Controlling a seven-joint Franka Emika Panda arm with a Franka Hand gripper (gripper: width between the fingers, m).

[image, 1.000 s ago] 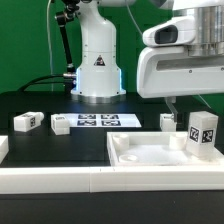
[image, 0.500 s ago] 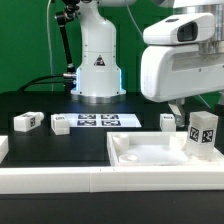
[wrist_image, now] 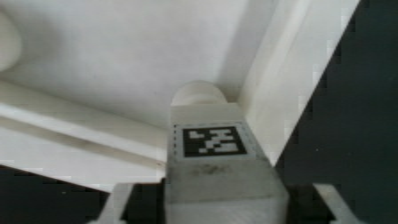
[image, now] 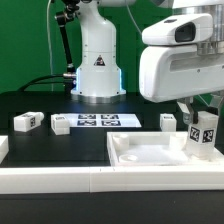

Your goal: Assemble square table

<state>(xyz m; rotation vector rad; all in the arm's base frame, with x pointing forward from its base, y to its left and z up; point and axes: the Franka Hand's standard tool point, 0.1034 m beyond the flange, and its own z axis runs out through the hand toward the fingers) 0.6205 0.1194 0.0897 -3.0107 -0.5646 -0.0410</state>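
The white square tabletop (image: 140, 152) lies at the exterior view's right, rim up. My gripper (image: 203, 114) is shut on a white tagged leg block (image: 206, 136), held upright at the tabletop's front right corner. In the wrist view the leg block (wrist_image: 215, 150) runs out from between my fingers (wrist_image: 134, 203) toward the tabletop's inner corner (wrist_image: 107, 70); whether its far end touches the tabletop is hidden. Three more leg blocks lie on the black table: two at the left (image: 26, 121) (image: 60, 124) and one behind the tabletop (image: 167, 122).
The marker board (image: 97, 121) lies in front of the robot base (image: 97, 70). A long white border rail (image: 50, 180) runs along the front edge, with another white piece (image: 3, 148) at the far left.
My gripper has closed on the leg block. The other parts have not moved.
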